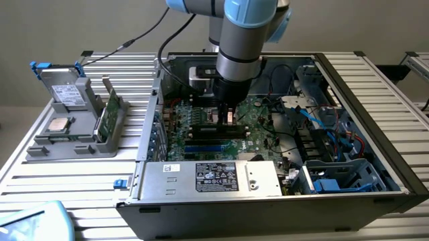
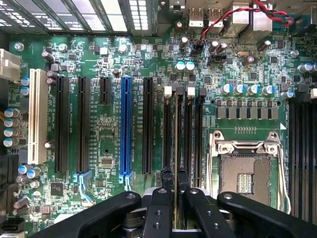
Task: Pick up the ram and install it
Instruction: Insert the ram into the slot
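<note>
**Ram pinched edge-on over the memory slots**

The black two-fingered gripper [image 2: 174, 174] is clamped on the ram [image 2: 176, 144], a slim, long, dark memory stick seen edge-on between its fingers. The stick runs along the black memory slots [image 2: 190, 134] of the green motherboard [image 2: 104, 144], inside the open grey metal computer case [image 1: 268, 216]; whether it is seated I cannot tell
</note>
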Robot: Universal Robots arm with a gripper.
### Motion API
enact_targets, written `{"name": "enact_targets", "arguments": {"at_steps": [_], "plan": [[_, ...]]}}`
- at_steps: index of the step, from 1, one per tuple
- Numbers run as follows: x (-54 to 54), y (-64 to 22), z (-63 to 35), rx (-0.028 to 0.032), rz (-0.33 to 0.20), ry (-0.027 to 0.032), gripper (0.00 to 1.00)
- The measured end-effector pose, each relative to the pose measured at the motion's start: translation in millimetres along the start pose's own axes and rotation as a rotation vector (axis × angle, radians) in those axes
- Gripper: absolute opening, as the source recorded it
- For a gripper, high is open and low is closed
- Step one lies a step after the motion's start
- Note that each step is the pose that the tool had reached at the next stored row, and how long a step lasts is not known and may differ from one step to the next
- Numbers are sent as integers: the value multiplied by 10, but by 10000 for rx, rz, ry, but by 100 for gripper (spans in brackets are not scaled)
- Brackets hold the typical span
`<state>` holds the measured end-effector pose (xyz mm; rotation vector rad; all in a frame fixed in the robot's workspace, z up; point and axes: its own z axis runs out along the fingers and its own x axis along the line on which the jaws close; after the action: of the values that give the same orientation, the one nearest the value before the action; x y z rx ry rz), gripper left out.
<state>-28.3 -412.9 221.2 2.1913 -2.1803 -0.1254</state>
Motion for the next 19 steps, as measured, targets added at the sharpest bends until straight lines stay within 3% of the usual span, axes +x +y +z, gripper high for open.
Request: {"name": "enact_targets", "arguments": {"at_steps": [4, 6, 11, 12, 19], "plan": [[-2, 5, -18, 26, 6, 12, 15], [-2, 6, -27, 34, 19, 64, 15], [-2, 7, -28, 66, 57, 424, 15], [-2, 6, -28, 68, 59, 456, 15], [-34, 5, -19, 67, 91, 482, 15]]}}
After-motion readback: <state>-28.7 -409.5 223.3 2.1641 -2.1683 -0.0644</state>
